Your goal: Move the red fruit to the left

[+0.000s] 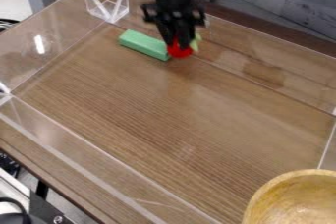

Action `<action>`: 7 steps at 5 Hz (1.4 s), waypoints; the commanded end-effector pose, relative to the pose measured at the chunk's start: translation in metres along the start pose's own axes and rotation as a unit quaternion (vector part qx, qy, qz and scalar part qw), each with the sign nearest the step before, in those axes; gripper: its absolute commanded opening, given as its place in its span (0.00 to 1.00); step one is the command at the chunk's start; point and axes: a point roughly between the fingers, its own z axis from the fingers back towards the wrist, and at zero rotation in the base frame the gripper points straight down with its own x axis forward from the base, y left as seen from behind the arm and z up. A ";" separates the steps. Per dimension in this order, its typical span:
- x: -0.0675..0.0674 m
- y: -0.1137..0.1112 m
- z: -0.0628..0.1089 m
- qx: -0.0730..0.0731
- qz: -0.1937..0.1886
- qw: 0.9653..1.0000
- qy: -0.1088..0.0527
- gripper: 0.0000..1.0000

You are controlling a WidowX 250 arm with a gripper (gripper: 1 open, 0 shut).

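Observation:
The red fruit (pixel 180 50) is a small bright red ball held between the black fingers of my gripper (pixel 179 48), just above the wooden table. The gripper is shut on it and points steeply down. Most of the fruit is covered by the fingers; only its lower red part shows. It hangs at the right end of a flat green block (pixel 141 44), close to it or over its edge.
Clear acrylic walls (pixel 53 31) ring the wooden table (pixel 171 120). A clear triangular stand (pixel 105 5) sits at the back left. A round wooden bowl (pixel 300 200) fills the front right corner.

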 end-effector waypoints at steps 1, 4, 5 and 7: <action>0.012 0.016 0.047 -0.002 -0.032 0.998 -0.052 0.00; -0.001 0.079 0.034 -0.003 -0.026 0.999 -0.045 0.00; -0.006 0.088 0.021 -0.005 -0.032 0.999 -0.035 0.00; -0.015 0.101 0.002 -0.010 -0.020 1.000 -0.022 0.00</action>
